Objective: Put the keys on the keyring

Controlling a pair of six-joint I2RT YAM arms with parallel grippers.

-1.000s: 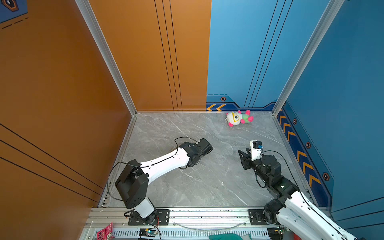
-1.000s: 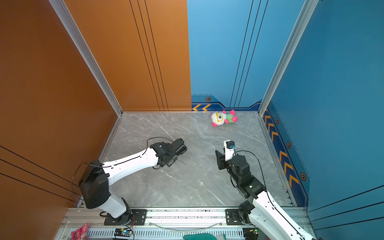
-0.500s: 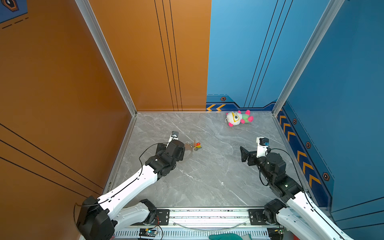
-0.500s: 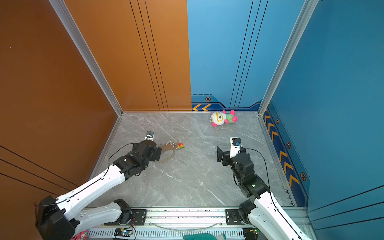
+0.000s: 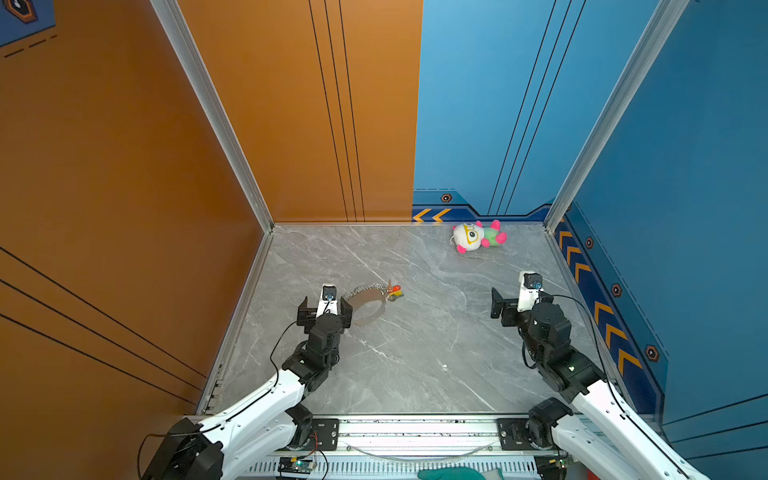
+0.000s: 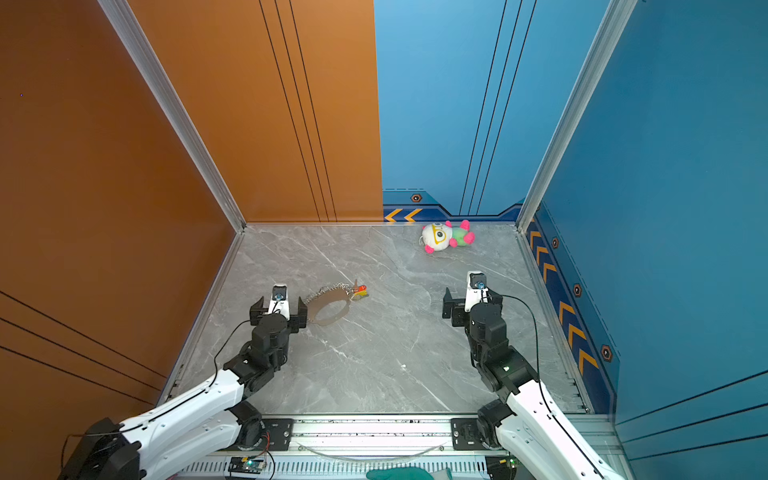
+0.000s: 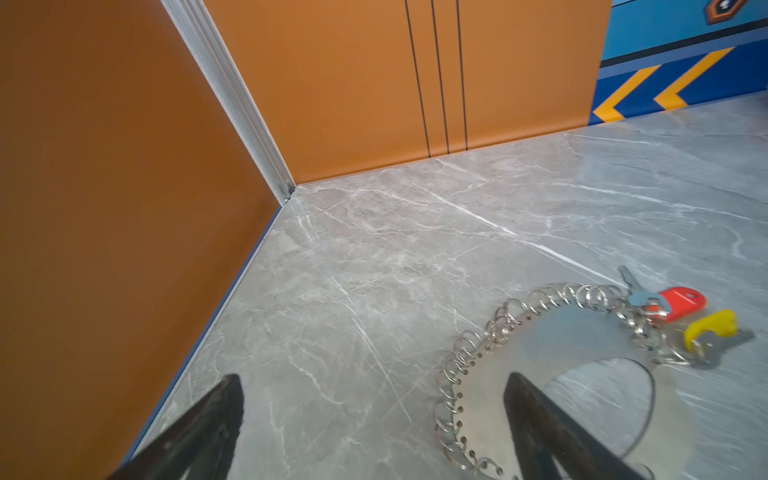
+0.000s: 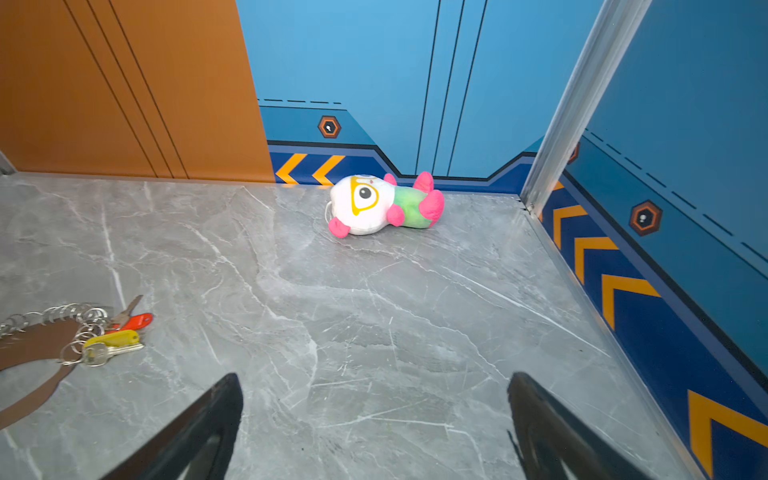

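Observation:
The keyring, a flat brownish oval loop edged with silver wire rings, lies on the grey floor left of centre. The keys rest at its far right end, touching the wire rings. The left wrist view shows a red key and a yellow key there, also seen as the red key and yellow key. My left gripper is open and empty; one finger overlaps the keyring edge. My right gripper is open and empty, far right of the keyring.
A white, green and pink plush toy lies by the back wall, right of centre. Orange walls close the left and back left, blue walls the back right and right. A metal rail runs along the front edge.
My left arm has drawn back to the left, uncovering the keyring and keys. My right gripper has opened wide and pulled back to the right.

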